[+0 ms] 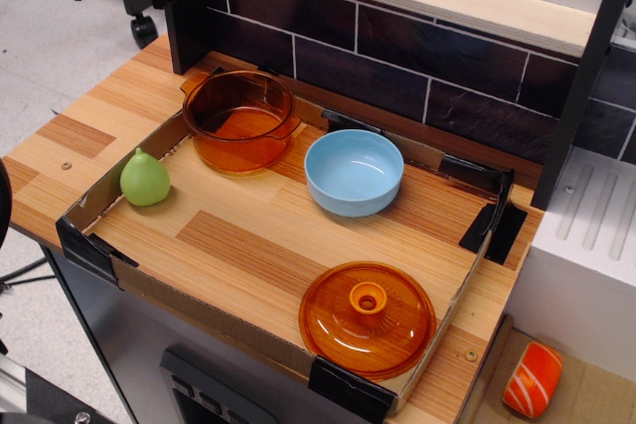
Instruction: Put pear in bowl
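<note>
My dark fingers are in sight at the top left from where I stand, and they are released, not clenched; certainly nothing here is being held.

The pear (145,179) sits upright on its rounded bottom in the left corner of the desk (248,245), pointed top up, just beside the low cardboard border (109,208) that fences the work area. That border looks meant to keep things from rolling off the edge, and the pear rests close against it. It stands free of everything else, which should make it easy to reach from above.

The bowl (354,172) stands open side up near the middle of the back, well apart from the pear, and it is empty, so the task has not been started. Between the two, toward the back left, is the transparent orange pot (238,118) with its side handles, close to the bowl but not touching it as far as I can see. I judge that a carry from pear to bowl would pass just in front of the pot, so it would need some height.

The orange lid (368,318) lies knob up in the front right corner, out of that path. Beyond the desk, lower right, lies a small orange and white toy (533,378).
</note>
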